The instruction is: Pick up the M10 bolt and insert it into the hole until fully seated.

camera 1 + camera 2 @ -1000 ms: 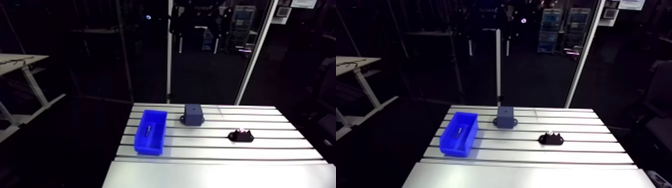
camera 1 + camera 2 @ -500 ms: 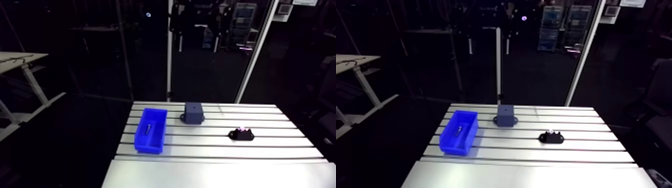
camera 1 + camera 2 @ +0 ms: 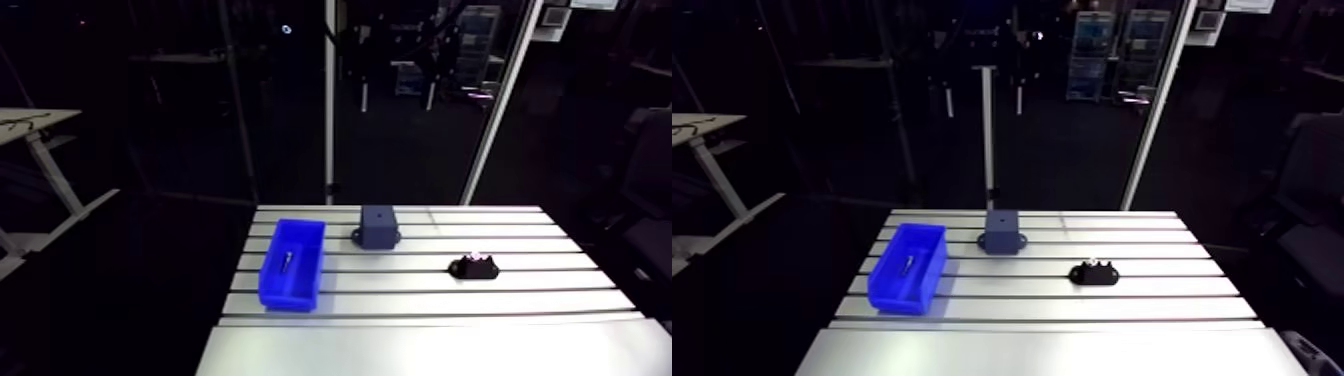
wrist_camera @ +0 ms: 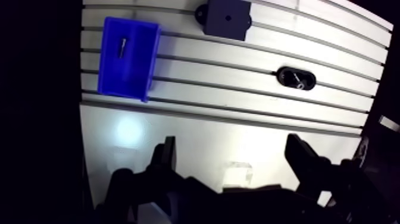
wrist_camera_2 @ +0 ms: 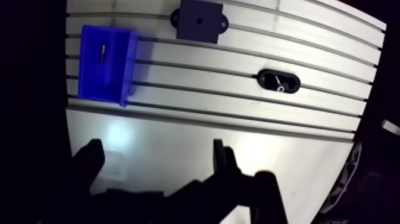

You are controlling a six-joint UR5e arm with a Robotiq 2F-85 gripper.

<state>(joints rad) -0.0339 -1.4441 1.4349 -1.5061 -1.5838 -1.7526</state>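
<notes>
A small dark bolt (image 4: 122, 47) lies inside a blue bin (image 4: 122, 89) at the left of the slotted table (image 3: 430, 300). A dark grey block (image 4: 227, 18) with a small hole in its top stands to the right of the bin, toward the table's far side. In the wrist view my gripper (image 4: 232, 146) hovers high over the smooth front plate, open and holding nothing. The bin is well ahead of it, off to the left finger's side. In the arm view the bin (image 3: 292, 285) and block (image 3: 378, 226) show small and far.
A black oval fixture (image 4: 296, 78) with a shiny piece in it sits on the slats to the right of the block. A smooth plate (image 3: 430, 345) covers the table's front strip. The table's edges drop into the dark on all sides.
The whole arm view has shifted a little, so the camera moved with the arm. Bin, block and oval fixture keep their places on the table.
</notes>
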